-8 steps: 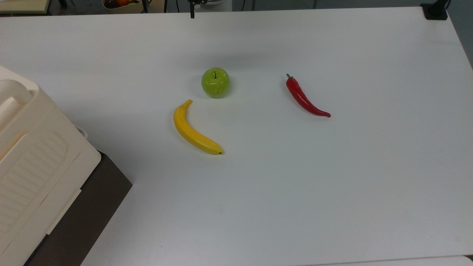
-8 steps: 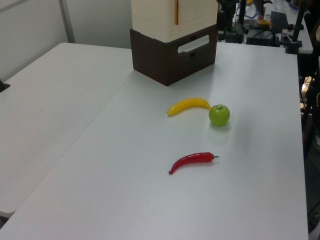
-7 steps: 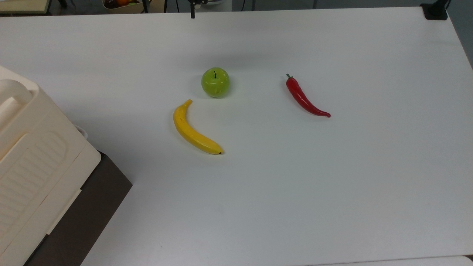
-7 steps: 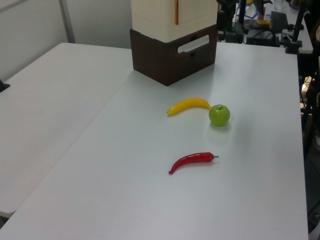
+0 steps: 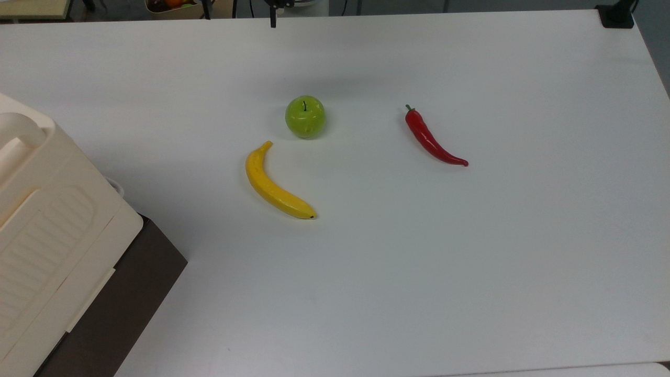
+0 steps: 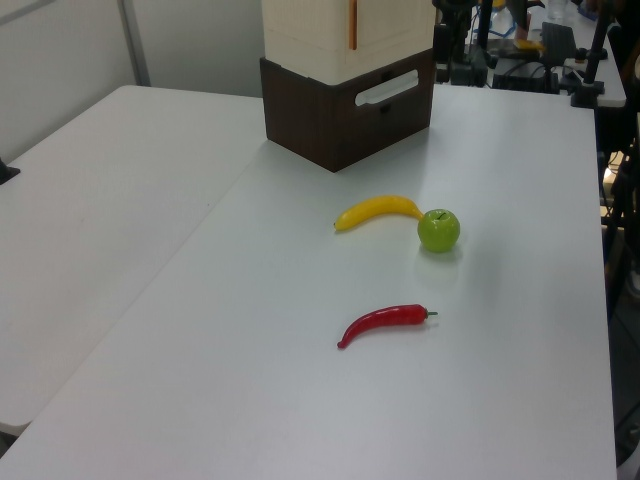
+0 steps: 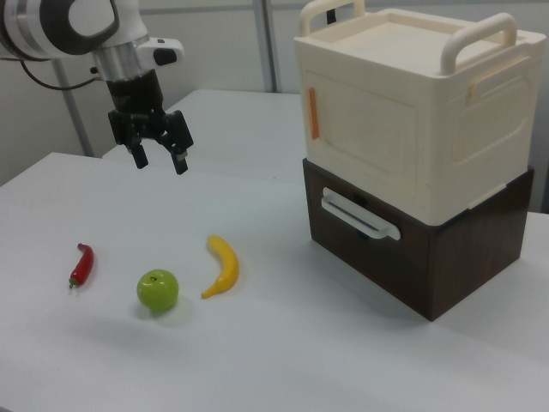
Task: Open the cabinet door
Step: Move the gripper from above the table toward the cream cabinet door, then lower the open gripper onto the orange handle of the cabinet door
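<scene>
The cabinet (image 7: 412,112) is a big cream plastic box with two top handles, stacked on a dark brown drawer unit (image 7: 412,257). Its cabinet door (image 7: 369,129) is the cream front panel, lying flush and shut, with an orange strip (image 7: 313,116) along its left edge in the right view. The left view has the same door (image 6: 392,25) at the top, above the brown unit (image 6: 340,110). In the top view the ribbed cream top (image 5: 42,235) sits at the left edge. My gripper (image 7: 159,160) hangs open above the table, well left of the cabinet in the right view, holding nothing.
On the white table lie a yellow banana (image 5: 275,183), a green apple (image 5: 305,116) and a red chilli pepper (image 5: 432,139), left of the cabinet in the right view. The brown unit has a white drawer handle (image 7: 360,215). A second table (image 6: 90,230) adjoins in the left view.
</scene>
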